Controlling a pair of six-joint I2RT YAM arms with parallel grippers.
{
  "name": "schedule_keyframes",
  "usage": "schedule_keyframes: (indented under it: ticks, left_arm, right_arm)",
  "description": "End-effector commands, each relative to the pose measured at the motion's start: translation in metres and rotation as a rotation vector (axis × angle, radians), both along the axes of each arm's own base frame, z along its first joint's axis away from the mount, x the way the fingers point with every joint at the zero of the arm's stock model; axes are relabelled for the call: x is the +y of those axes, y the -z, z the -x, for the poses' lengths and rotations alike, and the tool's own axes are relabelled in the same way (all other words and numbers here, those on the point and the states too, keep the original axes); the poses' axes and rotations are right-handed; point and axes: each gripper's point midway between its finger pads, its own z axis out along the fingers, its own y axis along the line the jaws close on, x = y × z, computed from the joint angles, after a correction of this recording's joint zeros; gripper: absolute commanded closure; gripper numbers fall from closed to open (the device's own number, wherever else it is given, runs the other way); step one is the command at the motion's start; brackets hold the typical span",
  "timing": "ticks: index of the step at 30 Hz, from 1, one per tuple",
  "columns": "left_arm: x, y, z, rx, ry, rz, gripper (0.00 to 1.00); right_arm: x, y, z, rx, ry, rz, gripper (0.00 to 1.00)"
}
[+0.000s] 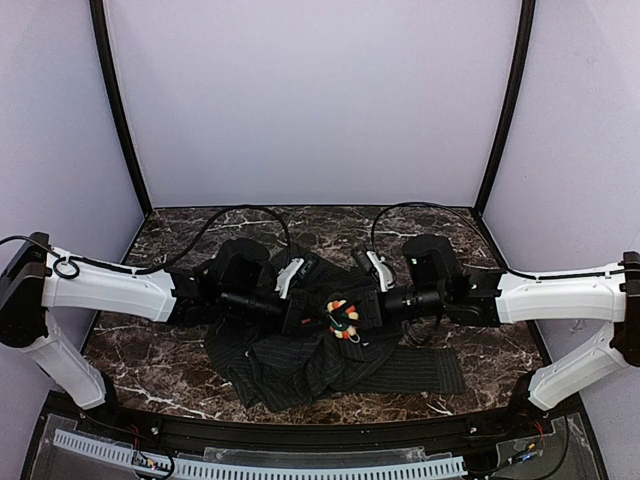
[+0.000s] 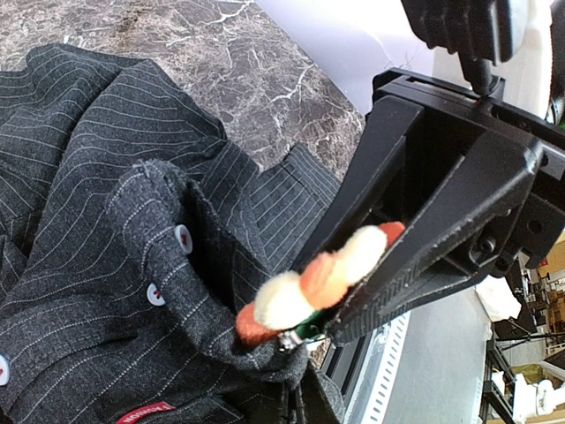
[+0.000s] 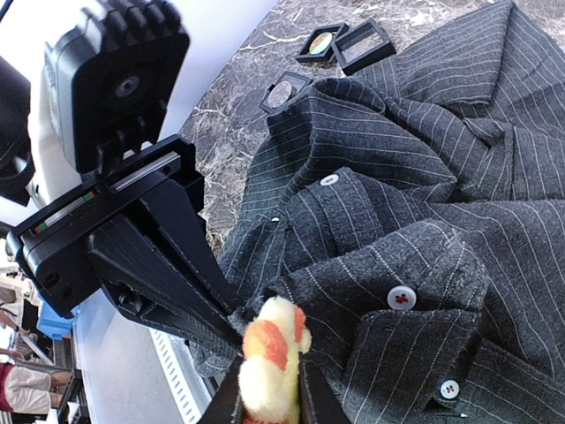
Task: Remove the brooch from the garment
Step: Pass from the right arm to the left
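Observation:
A dark pinstriped garment lies crumpled in the middle of the table. The brooch, a fuzzy ring of orange, red and white beads with a green centre, sits on a raised fold of it. My right gripper is shut on the brooch, one finger on each side. My left gripper is shut on the brooch, where a metal pin shows.
Three small square black boxes stand on the marble table beyond the garment. A black front rail edges the table, and pale walls close off three sides. Both arms meet over the garment.

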Motion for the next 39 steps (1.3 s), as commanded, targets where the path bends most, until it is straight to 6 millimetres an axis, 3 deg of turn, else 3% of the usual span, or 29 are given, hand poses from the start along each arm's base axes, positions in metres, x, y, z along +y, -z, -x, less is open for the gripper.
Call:
schedule_keyframes:
  ticks: [1, 5, 15, 25, 31, 34, 39]
  left_arm:
    - [-0.003, -0.009, 0.003, -0.002, 0.011, 0.012, 0.99]
    - [-0.003, -0.009, 0.003, -0.002, 0.01, 0.012, 0.99]
    - [-0.012, -0.005, 0.005, 0.039, 0.013, 0.037, 0.99]
    - [-0.032, -0.006, 0.018, 0.066, 0.069, 0.068, 0.99]
    - [-0.024, -0.006, 0.011, 0.033, 0.014, 0.043, 0.98]
    - [-0.01, -0.014, 0.007, -0.016, -0.03, 0.024, 0.83]
    - [0.009, -0.031, 0.001, -0.071, -0.085, 0.048, 0.46]
  right_arm:
    - [0.002, -0.001, -0.004, -0.02, 0.019, 0.009, 0.87]
    - [0.002, -0.002, -0.005, -0.016, 0.023, -0.003, 1.0]
    - [-0.01, -0.02, -0.021, -0.059, 0.19, -0.106, 1.0]
    - [-0.016, -0.037, -0.039, -0.206, 0.345, -0.086, 1.0]
    - [-0.018, -0.037, -0.038, -0.182, 0.352, -0.105, 1.0]
    - [-0.022, -0.041, -0.037, -0.153, 0.328, -0.171, 1.0]
    - [-0.025, -0.059, -0.021, -0.098, 0.171, -0.367, 1.0]
